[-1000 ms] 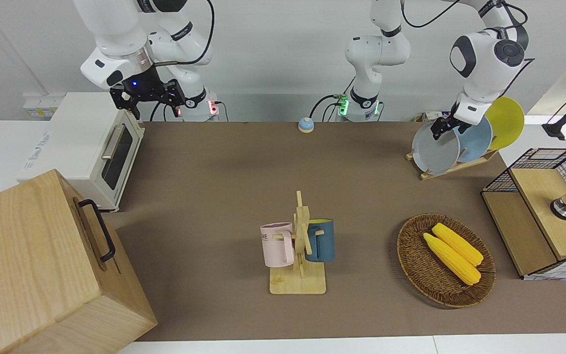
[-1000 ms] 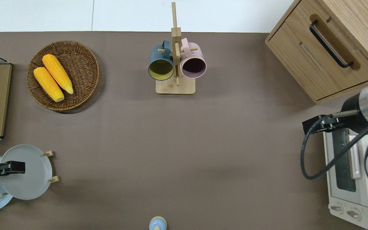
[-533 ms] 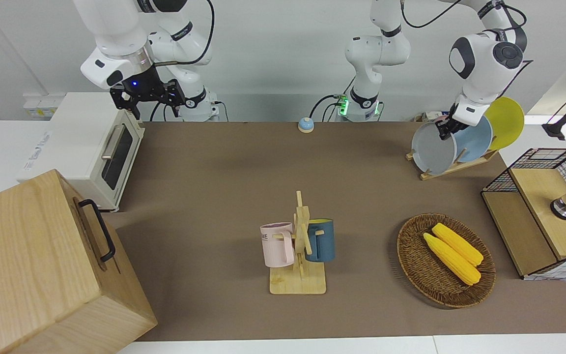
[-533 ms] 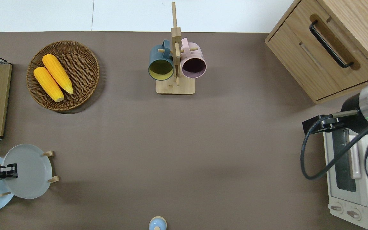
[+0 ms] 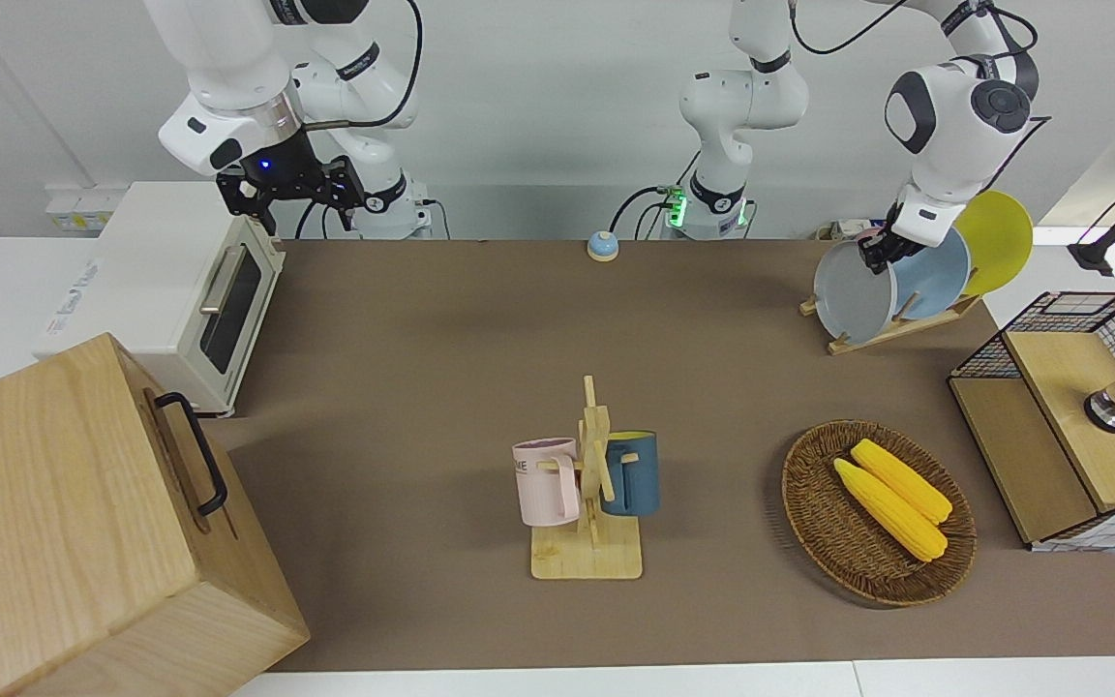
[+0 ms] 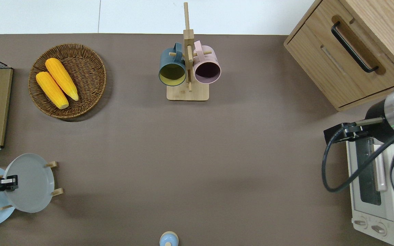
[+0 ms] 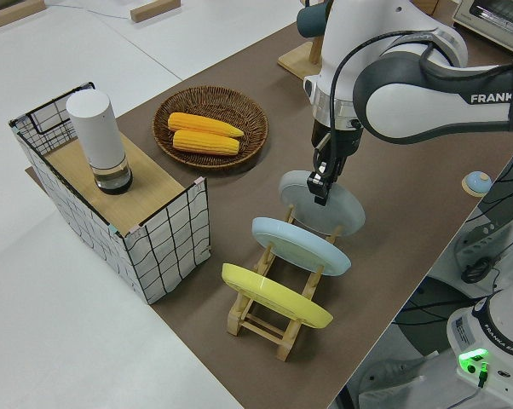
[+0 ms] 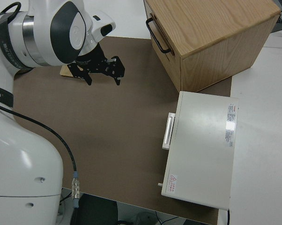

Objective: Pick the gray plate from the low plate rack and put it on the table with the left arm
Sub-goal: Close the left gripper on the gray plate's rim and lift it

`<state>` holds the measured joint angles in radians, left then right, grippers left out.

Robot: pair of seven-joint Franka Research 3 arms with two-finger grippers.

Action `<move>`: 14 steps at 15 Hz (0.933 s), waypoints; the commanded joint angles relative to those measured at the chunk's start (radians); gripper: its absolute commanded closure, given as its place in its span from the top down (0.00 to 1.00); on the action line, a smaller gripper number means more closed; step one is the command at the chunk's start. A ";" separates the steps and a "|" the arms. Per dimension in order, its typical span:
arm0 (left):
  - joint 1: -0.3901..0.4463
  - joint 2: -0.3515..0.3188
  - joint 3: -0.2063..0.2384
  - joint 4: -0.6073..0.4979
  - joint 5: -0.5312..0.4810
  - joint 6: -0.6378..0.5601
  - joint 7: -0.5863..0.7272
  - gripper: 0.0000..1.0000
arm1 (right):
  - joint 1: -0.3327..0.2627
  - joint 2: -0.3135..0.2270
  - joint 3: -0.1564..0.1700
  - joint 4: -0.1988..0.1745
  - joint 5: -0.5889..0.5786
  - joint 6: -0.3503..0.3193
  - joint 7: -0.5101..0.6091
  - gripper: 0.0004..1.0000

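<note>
**Q:** What's my left gripper (image 5: 875,254) doing?

**A:** I've got it pinched on the upper rim of the gray plate (image 5: 851,293). The plate sits tilted in the low plate rack (image 7: 278,304), in the slot farthest toward the middle of the table (image 6: 197,153).

**Q:** And around it?

**A:** The light blue plate (image 7: 301,245) is in the next slot, then the yellow plate (image 7: 276,296). Farther from the robots there's a wicker basket (image 6: 91,73) with two corn cobs (image 6: 56,83). My right gripper (image 8: 102,69) is parked, fingers spread.
</note>
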<state>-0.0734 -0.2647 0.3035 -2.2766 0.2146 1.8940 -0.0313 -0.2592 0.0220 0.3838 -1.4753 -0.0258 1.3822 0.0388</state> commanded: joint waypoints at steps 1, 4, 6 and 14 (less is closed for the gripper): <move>-0.017 -0.010 0.013 0.028 0.019 -0.001 -0.004 0.00 | -0.023 -0.002 0.021 0.007 -0.006 -0.011 0.012 0.98; -0.022 -0.008 0.013 0.098 0.020 -0.068 -0.006 0.00 | -0.023 -0.002 0.021 0.006 -0.005 -0.012 0.012 0.98; -0.022 -0.008 0.013 0.135 0.020 -0.104 -0.006 0.00 | -0.023 -0.002 0.020 0.007 -0.005 -0.011 0.012 0.98; -0.029 -0.008 -0.001 0.342 0.000 -0.274 -0.006 0.00 | -0.023 -0.002 0.021 0.007 -0.006 -0.011 0.012 0.98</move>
<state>-0.0748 -0.2701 0.3007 -2.0219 0.2147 1.7035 -0.0313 -0.2592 0.0220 0.3838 -1.4753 -0.0258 1.3822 0.0388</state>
